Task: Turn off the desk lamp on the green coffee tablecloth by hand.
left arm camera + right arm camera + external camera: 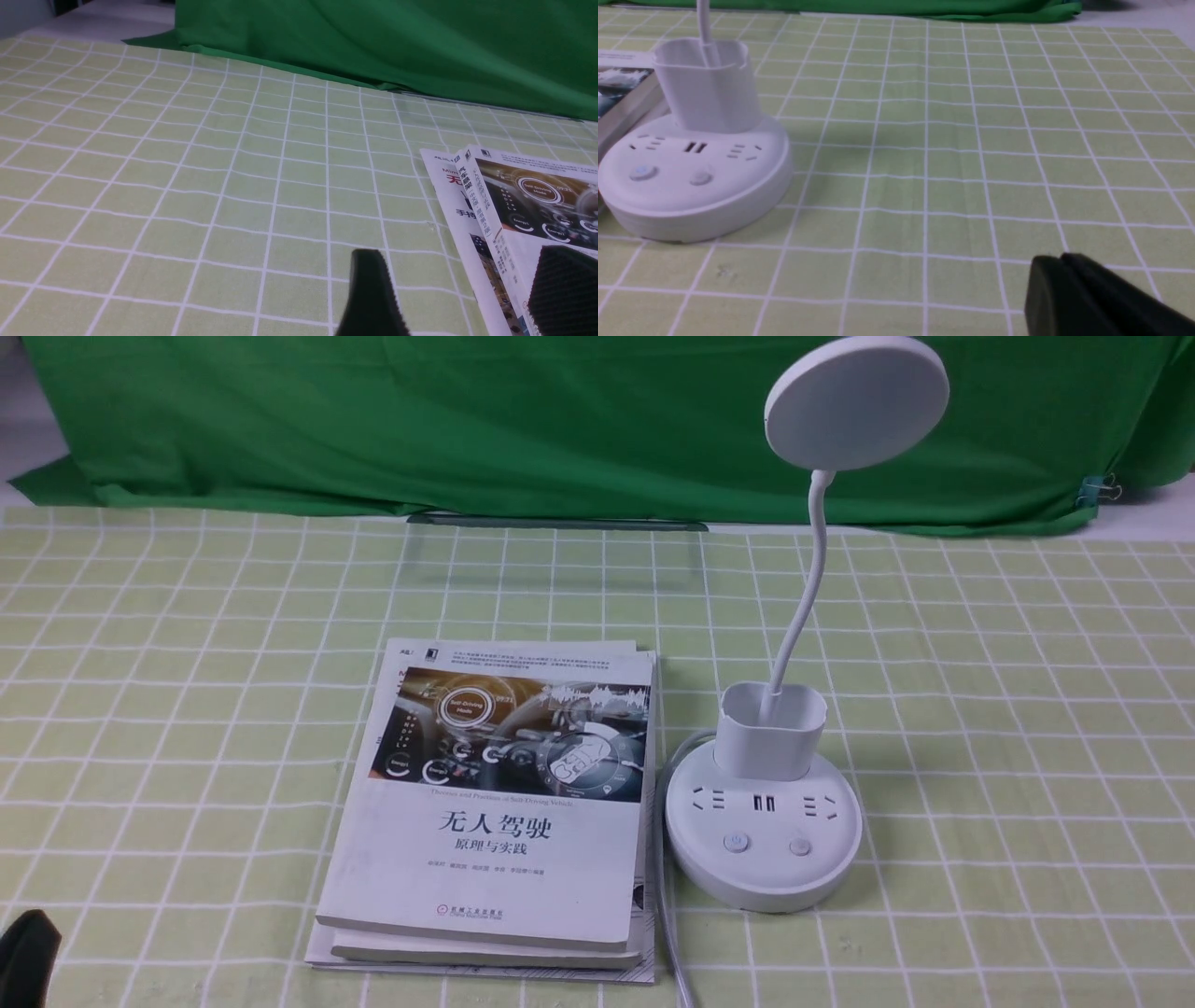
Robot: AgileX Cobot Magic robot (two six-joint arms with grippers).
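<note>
My left claw (460, 289) hovers parted and empty well to the left of the books. The desk lamp (764, 831) stands just right of them on the green coffee tablecloth (980, 709), buttons facing me, its cup-like holder apparently empty. My right claw (1064, 289), fingers together, grips nothing.

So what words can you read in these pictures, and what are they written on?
"无人驾驶" - big title on the top book's cover.
"原理与实践" - line under that title.
"Self-Driving Mode" - in the ring on the cover photo, clearest in the left wrist view.
"Energy" - small dials on the cover photo.
Authors' names, publisher line, top blurb and spine text: too small to read.
The desk lamp: only a power sign on the left button, no words.
</note>
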